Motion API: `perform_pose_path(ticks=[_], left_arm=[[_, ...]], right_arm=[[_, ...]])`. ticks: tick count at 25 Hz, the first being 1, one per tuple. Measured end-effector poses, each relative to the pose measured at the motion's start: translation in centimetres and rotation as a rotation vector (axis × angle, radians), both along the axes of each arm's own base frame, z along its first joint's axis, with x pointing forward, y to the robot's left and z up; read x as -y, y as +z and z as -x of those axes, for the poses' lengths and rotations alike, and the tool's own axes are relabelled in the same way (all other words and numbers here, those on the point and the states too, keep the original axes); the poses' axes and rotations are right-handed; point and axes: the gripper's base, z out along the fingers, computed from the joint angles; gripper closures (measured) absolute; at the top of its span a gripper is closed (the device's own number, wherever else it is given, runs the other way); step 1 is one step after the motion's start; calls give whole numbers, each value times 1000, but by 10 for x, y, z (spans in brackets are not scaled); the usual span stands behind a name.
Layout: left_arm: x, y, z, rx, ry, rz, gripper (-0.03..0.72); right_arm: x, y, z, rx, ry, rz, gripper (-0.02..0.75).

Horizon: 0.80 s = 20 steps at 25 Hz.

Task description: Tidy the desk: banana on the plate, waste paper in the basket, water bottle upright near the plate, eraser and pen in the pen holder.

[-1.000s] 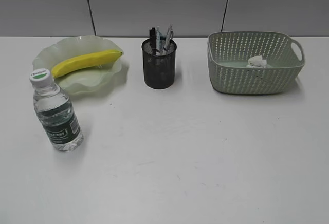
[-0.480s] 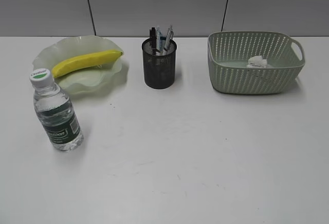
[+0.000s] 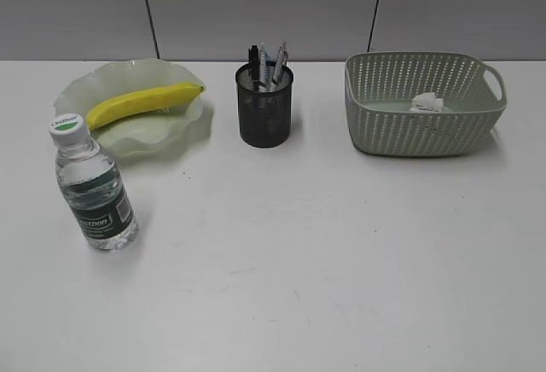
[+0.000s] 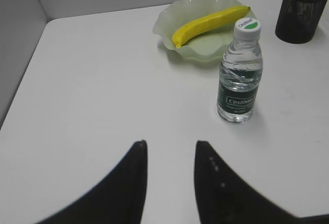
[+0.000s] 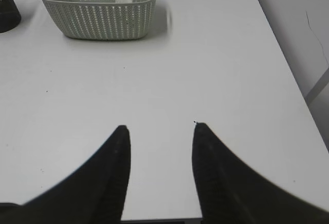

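On the far left of the desk (image 3: 281, 287) sits the plate (image 3: 81, 90), a pale green dish with a ruffled rim, and the banana (image 3: 143, 103) lies across it, its dark tip pointing to the right and its other end toward the near left. Just in front of the plate, nearer the camera, the water bottle (image 3: 91, 186) stands upright on the desk, white cap with its green top uppermost; it is close to the plate but does not touch it. The left wrist view shows the same group from the near left, and the left gripper (image 4: 169, 157) hangs above bare desk well short of the bottle, its two dark fingers spread with nothing between them.

Toward the middle, at the far side, the pen holder (image 3: 264, 107) stands upright with several pens (image 3: 266, 63) sticking out of its top; whether an eraser is inside cannot be told through the mesh.

On the far right stands the basket (image 3: 401, 129), and the waste paper (image 3: 426, 102) lies on its floor, toward its right side. In the right wrist view the right gripper (image 5: 160, 136) hovers over empty desk well on the near side of the basket, fingers apart and holding nothing.
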Motion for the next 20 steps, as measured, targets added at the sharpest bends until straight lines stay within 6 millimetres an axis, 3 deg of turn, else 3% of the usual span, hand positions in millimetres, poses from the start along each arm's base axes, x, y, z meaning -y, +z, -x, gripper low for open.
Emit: perform_pose_path(ticks=[20], left_arm=[[0,0,0,0,0,0,452]], right_arm=[[0,0,0,0,0,0,407]])
